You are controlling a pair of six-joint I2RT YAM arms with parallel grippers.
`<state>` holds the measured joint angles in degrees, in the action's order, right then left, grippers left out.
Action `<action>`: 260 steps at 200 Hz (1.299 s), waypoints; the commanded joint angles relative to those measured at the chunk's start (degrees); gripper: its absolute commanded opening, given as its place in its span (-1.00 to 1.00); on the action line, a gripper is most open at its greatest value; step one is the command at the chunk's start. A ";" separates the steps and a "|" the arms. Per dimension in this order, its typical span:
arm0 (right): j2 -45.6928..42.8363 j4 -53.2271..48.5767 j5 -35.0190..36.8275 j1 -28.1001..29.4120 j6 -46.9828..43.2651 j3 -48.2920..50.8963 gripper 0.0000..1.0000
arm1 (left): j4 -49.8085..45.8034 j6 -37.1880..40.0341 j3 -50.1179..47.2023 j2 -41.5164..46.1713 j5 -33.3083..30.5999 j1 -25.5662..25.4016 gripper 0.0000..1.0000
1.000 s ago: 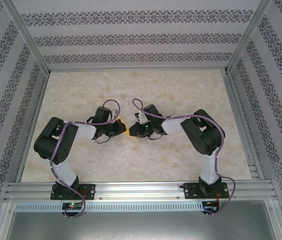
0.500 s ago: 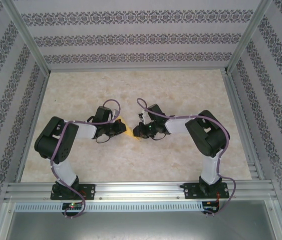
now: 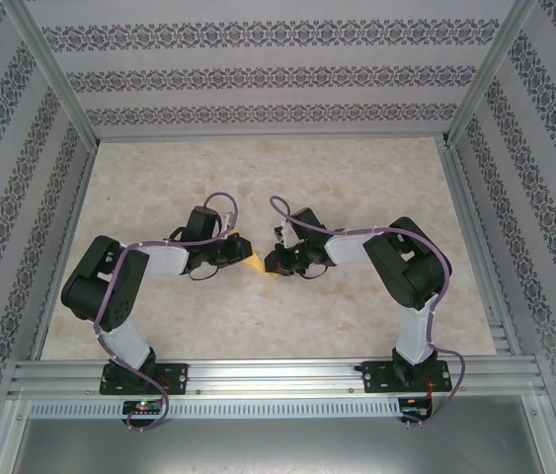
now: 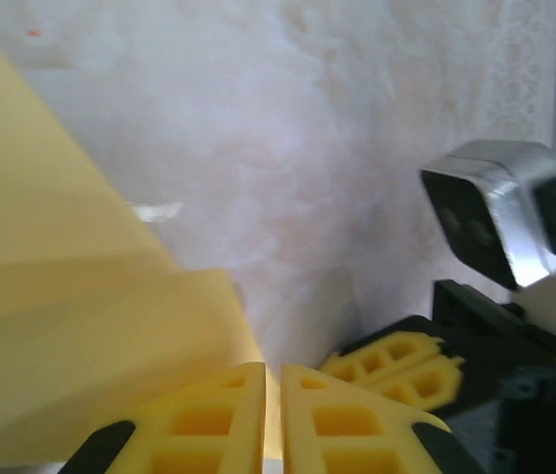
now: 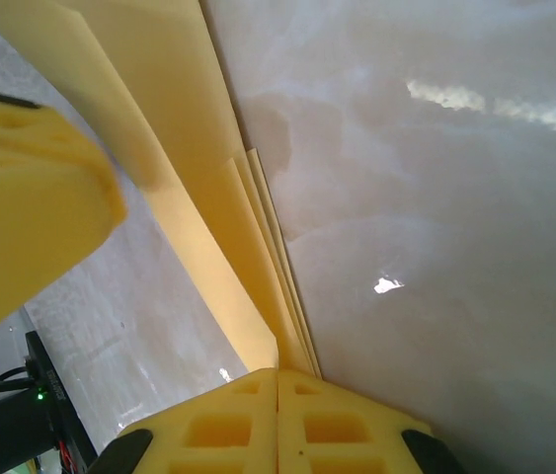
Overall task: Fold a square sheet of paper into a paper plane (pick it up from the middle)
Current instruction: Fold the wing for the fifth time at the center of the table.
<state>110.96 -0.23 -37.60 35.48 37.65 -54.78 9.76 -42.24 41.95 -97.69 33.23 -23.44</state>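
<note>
The yellow-orange paper (image 3: 254, 259) is folded into several layers and hangs between my two grippers just above the table's middle. My left gripper (image 3: 244, 256) is slightly open at one end of it; in the left wrist view the paper (image 4: 70, 326) spreads left from the jaws of that gripper (image 4: 272, 385). My right gripper (image 3: 272, 264) is shut on the other end. The right wrist view has the stacked edges of the paper (image 5: 174, 138) running into that gripper's closed jaws (image 5: 278, 380). One of the left gripper's fingers (image 5: 21, 197) is at the left there.
The beige marble-patterned table (image 3: 258, 178) is fenced by patterned walls and aluminium posts, with a rail (image 3: 278, 375) at the near edge. The right gripper's fingers (image 4: 406, 363) and its wrist camera (image 4: 480, 222) sit close beside the left gripper.
The grippers have drawn slightly apart, so more yellow paper shows between them. The left arm's elbow has sunk lower and to the left. The left gripper has opened slightly; the right one has shut.
</note>
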 commanded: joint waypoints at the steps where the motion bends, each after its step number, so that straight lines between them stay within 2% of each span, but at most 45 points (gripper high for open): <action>1: 1.89 -1.67 1.77 -0.34 -0.21 0.18 -0.87 | 0.71 1.08 -0.46 1.97 1.59 -2.15 -0.74; 62: 1.21 -1.09 0.75 -1.06 -0.01 -0.06 -0.85 | -1.10 1.03 -1.01 -1.15 -1.58 -3.55 -0.86; 105: -0.45 -1.39 -0.33 -1.22 -2.59 -0.65 -0.68 | -3.51 -0.25 0.75 -3.57 -5.77 -3.51 -0.92; 135: -1.13 -1.23 -1.51 -1.16 -6.98 -0.59 -0.58 | -5.83 -1.66 2.21 -4.68 -7.93 -3.48 -0.94; 194: -2.92 -5.89 2.91 -0.63 -18.97 -1.07 -0.46 | -8.27 -3.29 3.68 -5.71 -8.76 -3.46 -0.96; 260: -3.30 -9.00 9.00 0.72 -28.18 -1.98 -0.46 | -12.02 -4.15 5.65 -6.61 -8.93 -3.45 -0.96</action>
<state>108.36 -5.93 -34.52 35.92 15.66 -55.64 1.61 -45.52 46.70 -102.50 27.90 -26.44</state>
